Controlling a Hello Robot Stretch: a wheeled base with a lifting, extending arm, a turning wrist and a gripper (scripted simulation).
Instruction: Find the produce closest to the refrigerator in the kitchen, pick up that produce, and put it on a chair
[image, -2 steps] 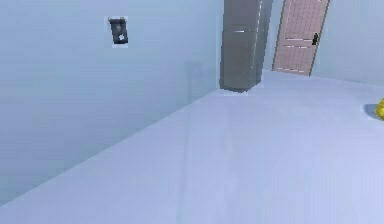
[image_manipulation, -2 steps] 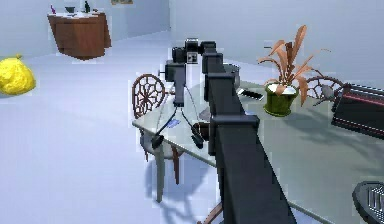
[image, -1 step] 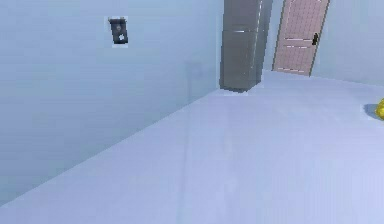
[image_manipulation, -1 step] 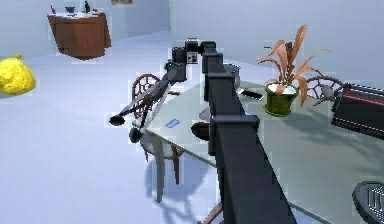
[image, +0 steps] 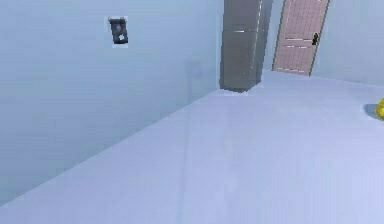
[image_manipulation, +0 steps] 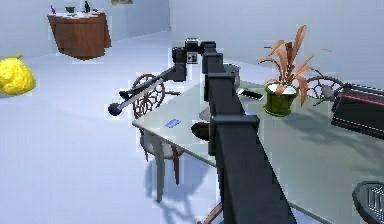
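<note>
Arm (image_manipulation: 235, 140) is stretching over the bench (image_manipulation: 300, 155), hand (image_manipulation: 120, 105) near a chair (image_manipulation: 150, 92), holding something or not I cannot tell; turning is risking sweeping the potted plant (image_manipulation: 282, 95).

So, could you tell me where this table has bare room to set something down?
The tabletop is bare between the arm, the potted plant and the dark case. On the arm's other side, a small blue thing crowds the narrow strip beside the chair.
</note>
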